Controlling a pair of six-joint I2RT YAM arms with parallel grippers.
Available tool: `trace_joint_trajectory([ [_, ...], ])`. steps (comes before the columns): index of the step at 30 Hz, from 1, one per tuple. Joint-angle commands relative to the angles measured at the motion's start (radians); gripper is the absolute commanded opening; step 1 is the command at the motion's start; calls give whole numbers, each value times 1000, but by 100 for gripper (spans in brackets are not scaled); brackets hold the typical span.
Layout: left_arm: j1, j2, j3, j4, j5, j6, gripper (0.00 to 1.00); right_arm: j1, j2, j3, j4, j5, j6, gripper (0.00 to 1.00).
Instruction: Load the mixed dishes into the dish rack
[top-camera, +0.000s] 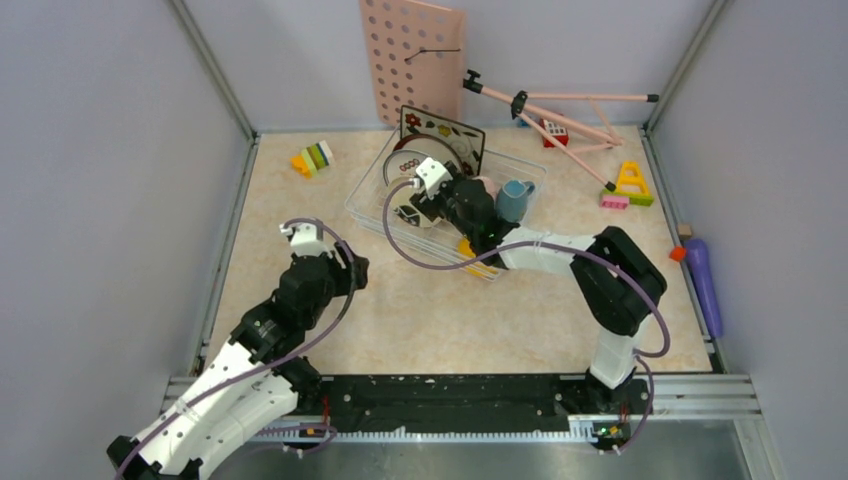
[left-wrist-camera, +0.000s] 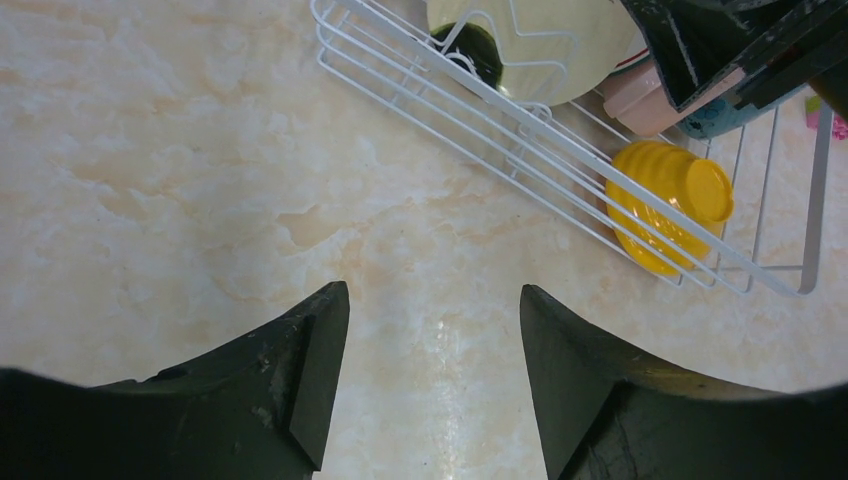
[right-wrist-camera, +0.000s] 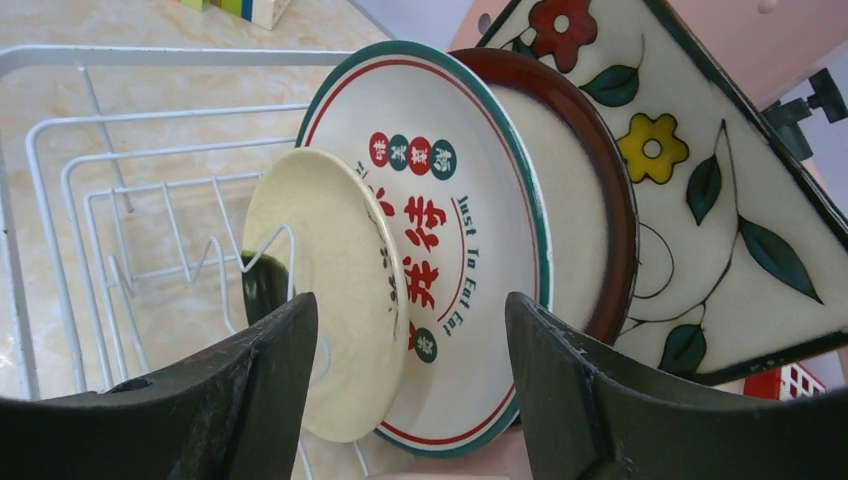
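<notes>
Now, right arm (top-camera: 548, 254) extends over rack (top-camera: 358, 200).

1. Left arm (top-camera: 270, 330): runs from its base at the near-left corner of the worktop, angled in toward the left-centre, wrist pitched down.
2. Left gripper (left-wrist-camera: 430, 300): jaws apart, both fingers raised over the worktop.
3. Right arm (top-camera: 620, 280): elbow raised near the right edge, forearm running left toward the far edge.
4. Right gripper (right-wrist-camera: 410, 310): jaws apart, fingers pointing left across the rack.
</notes>
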Motion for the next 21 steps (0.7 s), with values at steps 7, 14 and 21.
trace_joint_trajectory([
  [7, 2, -24, -45, 146, 142, 37, 76, 8, -347, -33, -265, 31, 177, 70],
  [14, 1, -77, -86, 270, 111, 165, 81, -134, -612, -220, -466, -27, 384, 70],
  [21, 2, -85, -225, 504, -158, 279, 81, -368, -991, -526, -502, -29, 557, 72],
])
